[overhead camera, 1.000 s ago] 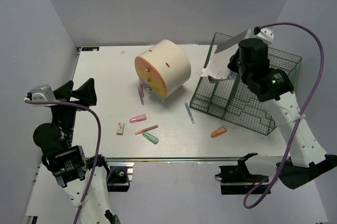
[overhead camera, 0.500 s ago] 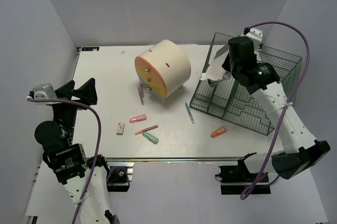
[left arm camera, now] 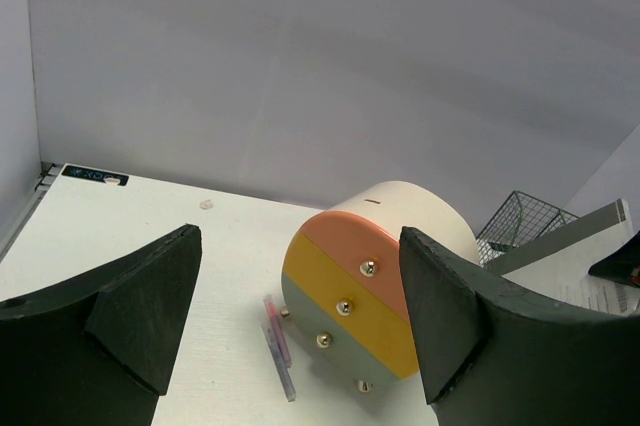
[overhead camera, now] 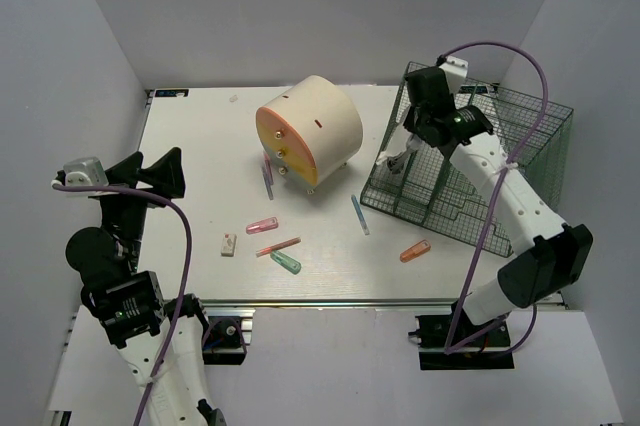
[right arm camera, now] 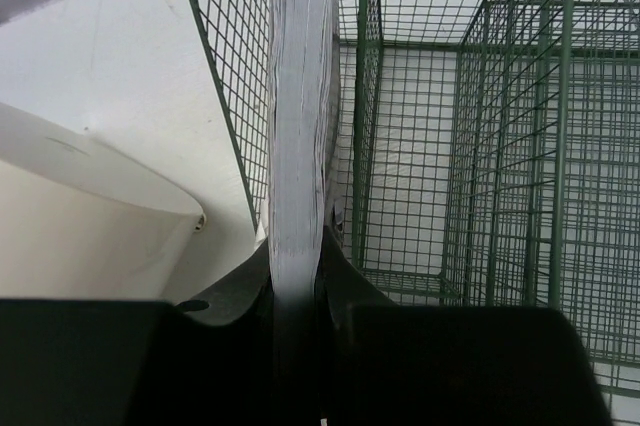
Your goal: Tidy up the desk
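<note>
The white desk carries several scattered pens. My right gripper is shut on a thick stack of white paper, held on edge at the left wall of the dark green wire basket. In the right wrist view the stack stands upright between my fingers, with the basket's mesh to its right and the cream cylinder to its left. My left gripper is open and empty, raised above the desk's left edge, and faces the cylinder's striped front.
The cream cylinder container lies on its side at the back middle. Two pens lie by its front. A pink pen, a green pen, a blue pen, an orange pen and a small white block lie nearer.
My right arm has swung left and away from me, turning the paper stack and bringing it lower against the basket's left wall. The left arm has barely moved.
</note>
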`<state>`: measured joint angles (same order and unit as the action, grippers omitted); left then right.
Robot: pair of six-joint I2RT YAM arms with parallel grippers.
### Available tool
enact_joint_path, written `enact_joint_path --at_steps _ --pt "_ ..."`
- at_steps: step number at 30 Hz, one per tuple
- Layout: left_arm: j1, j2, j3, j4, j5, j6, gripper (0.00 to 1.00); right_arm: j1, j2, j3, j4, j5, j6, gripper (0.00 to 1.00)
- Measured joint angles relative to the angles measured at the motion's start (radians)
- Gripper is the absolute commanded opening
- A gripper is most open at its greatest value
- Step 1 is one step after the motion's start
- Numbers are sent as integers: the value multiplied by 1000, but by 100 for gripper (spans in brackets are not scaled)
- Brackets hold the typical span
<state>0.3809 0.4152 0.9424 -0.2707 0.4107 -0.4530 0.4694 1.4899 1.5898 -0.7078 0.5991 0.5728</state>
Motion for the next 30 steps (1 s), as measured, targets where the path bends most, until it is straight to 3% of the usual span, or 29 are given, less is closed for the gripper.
enact_joint_path --at_steps 2,5,7,8,10,15,18,23,24,25,27,28,30 --pt "0 0 0 -3 0 0 89 -2 19 3 0 0 2 18" --pt "-1 0 0 -10 0 1 89 -6 38 13 8 2 12 43" --pt "-2 1 0 -12 0 1 89 -10 40 26 35 2 22 80" --pt "-2 1 0 -13 0 0 89 -12 39 34 53 2 19 89" --pt "-3 3 0 -13 0 1 90 -16 34 39 95 0 4 89" --pt "-3 11 0 -11 1 0 89 -23 18 37 180 -10 -53 89" --pt "-3 19 -1 -3 4 -3 84 -25 -18 2 279 -62 -144 89" --pt "-3 32 -26 42 36 -33 52 -33 -118 -55 412 -354 -386 89" --pt "-3 37 -37 53 47 -39 48 -34 -132 -53 428 -441 -443 85" --pt "-3 45 -48 63 56 -46 42 -33 -143 -48 436 -529 -494 72" --pt "-6 61 -76 78 76 -56 39 -30 -152 -35 437 -705 -591 57" --pt "-8 69 -92 77 85 -61 38 -28 -152 -26 430 -797 -635 38" --pt "-10 91 -111 64 108 -63 37 -20 -137 -3 393 -952 -701 14"
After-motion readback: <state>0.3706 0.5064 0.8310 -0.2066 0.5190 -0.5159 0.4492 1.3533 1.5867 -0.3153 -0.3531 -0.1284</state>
